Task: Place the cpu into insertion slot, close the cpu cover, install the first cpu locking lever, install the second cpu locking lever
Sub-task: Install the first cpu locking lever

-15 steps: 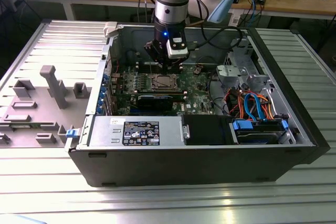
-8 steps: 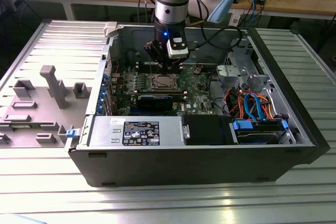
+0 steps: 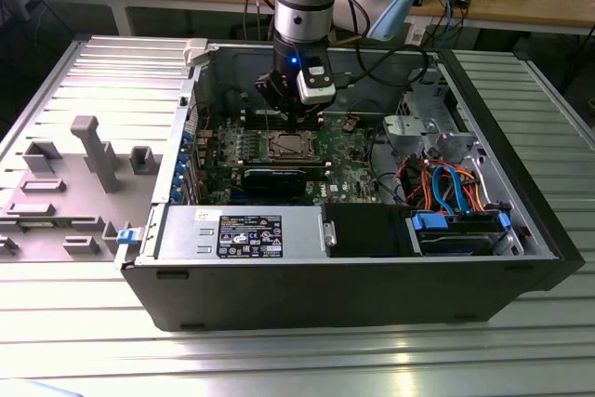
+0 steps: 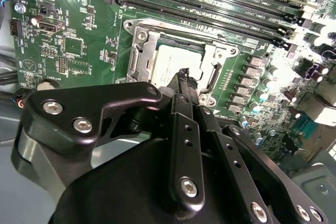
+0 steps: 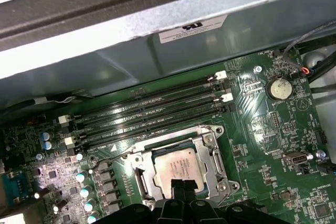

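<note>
My gripper [image 5: 181,188] hangs just above the cpu [image 5: 177,165], fingers pressed together and gripping nothing. The cpu lies in the insertion slot [image 4: 140,56] near the motherboard's [image 4: 79,30] middle, cpu cover [image 5: 218,157] down around it. Risk: pressing off-centre could jam the cover.

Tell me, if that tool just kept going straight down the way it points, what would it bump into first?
Probably the cpu sitting in its socket on the green board. The tool hangs right over the chip's near edge in both wrist views, though the gap between them is hard to judge.
</note>
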Available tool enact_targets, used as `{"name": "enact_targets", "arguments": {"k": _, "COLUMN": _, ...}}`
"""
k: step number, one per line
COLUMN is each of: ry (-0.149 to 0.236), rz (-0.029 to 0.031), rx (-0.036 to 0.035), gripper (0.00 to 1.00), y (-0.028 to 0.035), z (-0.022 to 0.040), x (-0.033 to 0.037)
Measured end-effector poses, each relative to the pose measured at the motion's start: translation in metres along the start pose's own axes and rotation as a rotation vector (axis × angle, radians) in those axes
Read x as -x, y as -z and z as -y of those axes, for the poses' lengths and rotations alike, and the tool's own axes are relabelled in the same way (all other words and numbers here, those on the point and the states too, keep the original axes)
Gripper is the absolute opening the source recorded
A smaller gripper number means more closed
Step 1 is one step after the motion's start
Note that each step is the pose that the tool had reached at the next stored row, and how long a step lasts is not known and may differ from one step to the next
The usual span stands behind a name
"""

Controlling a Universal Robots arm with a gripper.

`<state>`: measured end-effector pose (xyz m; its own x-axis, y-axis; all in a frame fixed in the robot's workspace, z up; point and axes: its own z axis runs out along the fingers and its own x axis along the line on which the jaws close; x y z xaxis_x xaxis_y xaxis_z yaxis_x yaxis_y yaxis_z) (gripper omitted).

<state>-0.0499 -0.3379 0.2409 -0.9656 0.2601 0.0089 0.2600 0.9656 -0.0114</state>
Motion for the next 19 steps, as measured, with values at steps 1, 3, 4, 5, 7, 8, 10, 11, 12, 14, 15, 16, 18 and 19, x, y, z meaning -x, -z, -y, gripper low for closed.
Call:
{"name": "enact_targets", "arguments": {"k": 1, "ry": 0.005, "rz": 0.0, "rx": -0.0001, "gripper": 0.11, "y": 0.0, "z": 0.0, "x": 0.0}}
{"name": "enact_targets", "arguments": {"k": 3, "ry": 0.011, "rz": 0.0001, "rx": -0.0001, "gripper": 0.11, "y": 0.0, "z": 0.0, "x": 0.0}}
{"name": "enact_targets", "arguments": {"k": 4, "ry": 0.014, "rz": 0.0002, "rx": -0.0001, "gripper": 0.11, "y": 0.0, "z": 0.0, "x": 0.0}}
{"name": "enact_targets", "arguments": {"k": 5, "ry": 0.019, "rz": 0.0002, "rx": -0.0002, "gripper": 0.11, "y": 0.0, "z": 0.0, "x": 0.0}}
{"name": "enact_targets", "arguments": {"k": 7, "ry": 0.025, "rz": 0.0002, "rx": -0.0002, "gripper": 0.11, "y": 0.0, "z": 0.0, "x": 0.0}}
{"name": "enact_targets", "arguments": {"k": 8, "ry": 0.031, "rz": 0.0004, "rx": -0.0003, "gripper": 0.11, "y": 0.0, "z": 0.0, "x": 0.0}}
{"name": "enact_targets", "arguments": {"k": 10, "ry": 0.041, "rz": 0.0004, "rx": -0.0004, "gripper": 0.11, "y": 0.0, "z": 0.0, "x": 0.0}}
{"name": "enact_targets", "arguments": {"k": 11, "ry": 0.045, "rz": 0.0005, "rx": -0.0004, "gripper": 0.11, "y": 0.0, "z": 0.0, "x": 0.0}}
{"name": "enact_targets", "arguments": {"k": 12, "ry": 0.048, "rz": 0.0006, "rx": -0.0004, "gripper": 0.11, "y": 0.0, "z": 0.0, "x": 0.0}}
{"name": "enact_targets", "arguments": {"k": 14, "ry": 0.055, "rz": 0.0006, "rx": -0.0005, "gripper": 0.11, "y": 0.0, "z": 0.0, "x": 0.0}}
{"name": "enact_targets", "arguments": {"k": 15, "ry": 0.057, "rz": 0.0006, "rx": -0.0005, "gripper": 0.11, "y": 0.0, "z": 0.0, "x": 0.0}}
{"name": "enact_targets", "arguments": {"k": 16, "ry": 0.06, "rz": 0.0007, "rx": -0.0006, "gripper": 0.11, "y": 0.0, "z": 0.0, "x": 0.0}}
{"name": "enact_targets", "arguments": {"k": 18, "ry": 0.066, "rz": 0.0007, "rx": -0.0006, "gripper": 0.11, "y": 0.0, "z": 0.0, "x": 0.0}}
{"name": "enact_targets", "arguments": {"k": 19, "ry": 0.071, "rz": 0.0008, "rx": -0.0007, "gripper": 0.11, "y": 0.0, "z": 0.0, "x": 0.0}}
